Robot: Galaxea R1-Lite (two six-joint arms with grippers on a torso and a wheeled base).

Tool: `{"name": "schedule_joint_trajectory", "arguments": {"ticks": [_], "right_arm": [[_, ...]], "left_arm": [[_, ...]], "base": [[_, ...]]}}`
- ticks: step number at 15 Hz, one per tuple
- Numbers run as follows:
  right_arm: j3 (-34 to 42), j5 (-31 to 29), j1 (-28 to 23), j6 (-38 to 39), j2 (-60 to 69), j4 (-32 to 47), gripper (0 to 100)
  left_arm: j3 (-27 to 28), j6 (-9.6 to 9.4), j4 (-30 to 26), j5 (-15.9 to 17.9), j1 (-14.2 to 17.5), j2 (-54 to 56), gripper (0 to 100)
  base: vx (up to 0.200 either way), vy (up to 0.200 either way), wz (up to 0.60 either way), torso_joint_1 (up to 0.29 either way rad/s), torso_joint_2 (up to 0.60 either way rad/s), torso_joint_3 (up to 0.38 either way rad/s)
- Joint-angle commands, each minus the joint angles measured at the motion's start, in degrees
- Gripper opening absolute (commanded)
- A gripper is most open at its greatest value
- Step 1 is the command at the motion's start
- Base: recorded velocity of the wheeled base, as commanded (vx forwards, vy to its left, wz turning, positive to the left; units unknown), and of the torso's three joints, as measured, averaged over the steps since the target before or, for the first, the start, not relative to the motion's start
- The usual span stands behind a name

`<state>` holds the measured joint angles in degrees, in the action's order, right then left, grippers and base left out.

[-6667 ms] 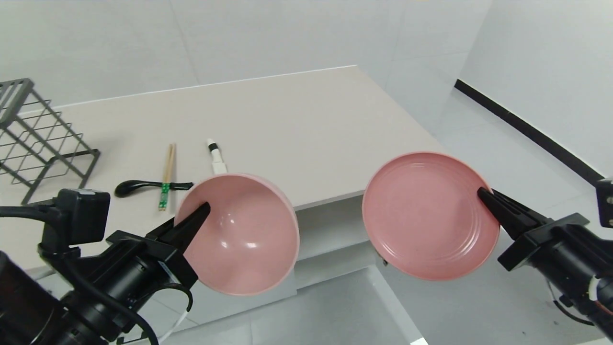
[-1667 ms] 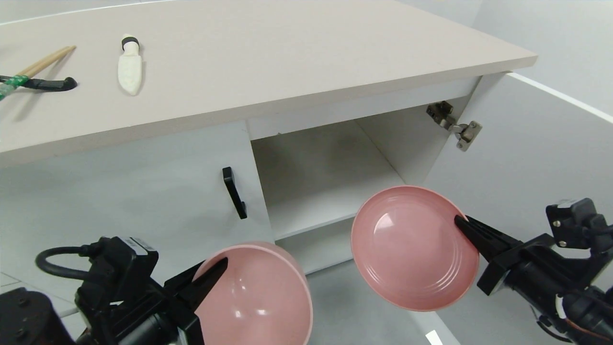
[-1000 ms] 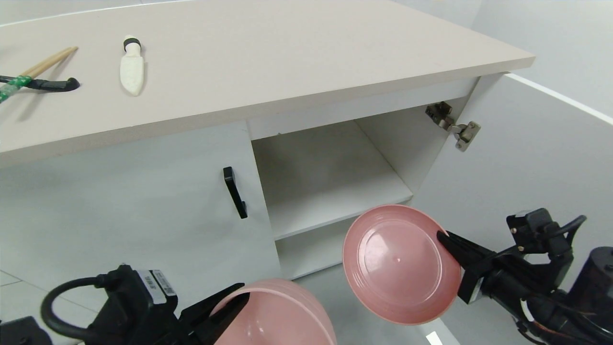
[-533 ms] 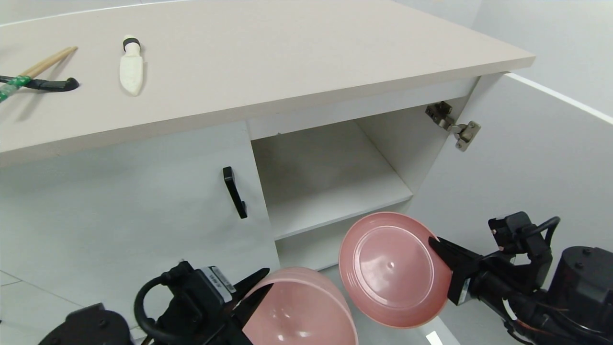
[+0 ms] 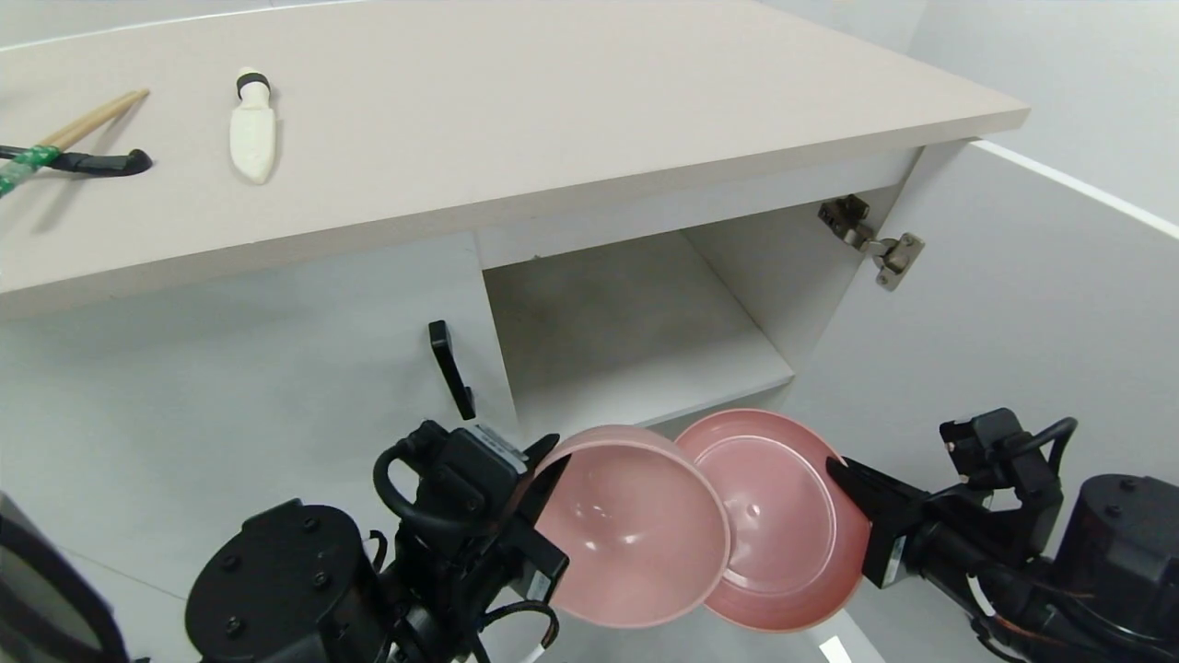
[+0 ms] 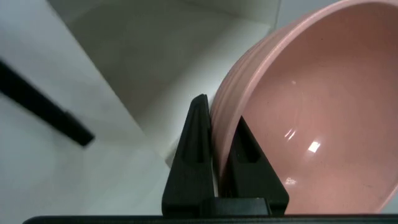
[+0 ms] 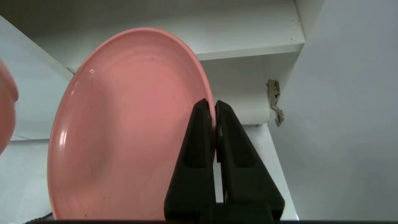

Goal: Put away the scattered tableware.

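Observation:
My left gripper (image 5: 551, 465) (image 6: 219, 124) is shut on the rim of a pink bowl (image 5: 631, 525) (image 6: 311, 118), held low in front of the open cabinet (image 5: 636, 322). My right gripper (image 5: 836, 470) (image 7: 214, 115) is shut on the rim of a pink plate (image 5: 783, 529) (image 7: 130, 124). The bowl overlaps the plate's left side in the head view. Both hang just below the cabinet's middle shelf (image 5: 645, 387). On the counter top lie a white knife (image 5: 251, 138), a black spoon (image 5: 87, 164) and chopsticks (image 5: 64, 133).
The right cabinet door (image 5: 1013, 304) stands swung open with its hinge (image 5: 870, 241) showing. The left door (image 5: 230, 387) is closed, with a black handle (image 5: 451, 368). Inside the cabinet the shelf and the floor below it are bare.
Since 6.7 s ago the camera dropped from counter height to the cabinet front. In the last second the left arm carried the bowl up and right, so it now overlaps the plate; the plate barely moved.

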<state>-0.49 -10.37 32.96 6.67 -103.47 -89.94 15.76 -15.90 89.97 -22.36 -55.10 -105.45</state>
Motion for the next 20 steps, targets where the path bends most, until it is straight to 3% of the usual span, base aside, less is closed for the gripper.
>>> {"name": "schedule_joint_trajectory", "arguments": {"ticks": [1, 4, 6, 11, 16, 20], "right_arm": [[0.0, 0.0, -0.1, 0.0, 0.1, -0.1, 0], [0.1, 0.0, -0.1, 0.0, 0.0, -0.1, 0], [0.2, 0.0, -0.1, 0.0, 0.0, -0.1, 0], [0.3, 0.0, -0.1, 1.4, -0.4, -0.1, 0], [-1.6, 0.1, -0.8, 4.0, -6.1, -0.1, 0], [-12.3, 0.1, -0.9, 4.0, -14.6, -0.1, 0]], "left_arm": [[2.9, -0.10, 0.0, -0.2, 0.1, -1.9, 0], [4.9, -1.24, 0.0, -0.2, 0.9, -1.8, 0], [5.2, -4.14, 0.0, -0.2, 2.5, -2.0, 0], [3.8, -4.23, 0.0, -0.2, -4.0, -2.0, 0], [3.9, -4.23, 0.0, -0.3, -5.4, -1.7, 0], [3.6, -4.23, 0.0, -0.3, -5.1, 1.4, 0]], "base": [[0.000, 0.000, 0.00, 0.000, 0.00, 0.000], [0.067, 0.000, 0.00, 0.001, 0.00, -0.001], [0.200, 0.000, 0.00, 0.000, 0.00, 0.005], [0.080, 0.000, 0.00, -0.002, 0.00, 0.000], [0.000, 0.000, 0.00, 0.000, 0.00, 0.000], [0.000, 0.000, 0.00, 0.000, 0.00, 0.000]]}}
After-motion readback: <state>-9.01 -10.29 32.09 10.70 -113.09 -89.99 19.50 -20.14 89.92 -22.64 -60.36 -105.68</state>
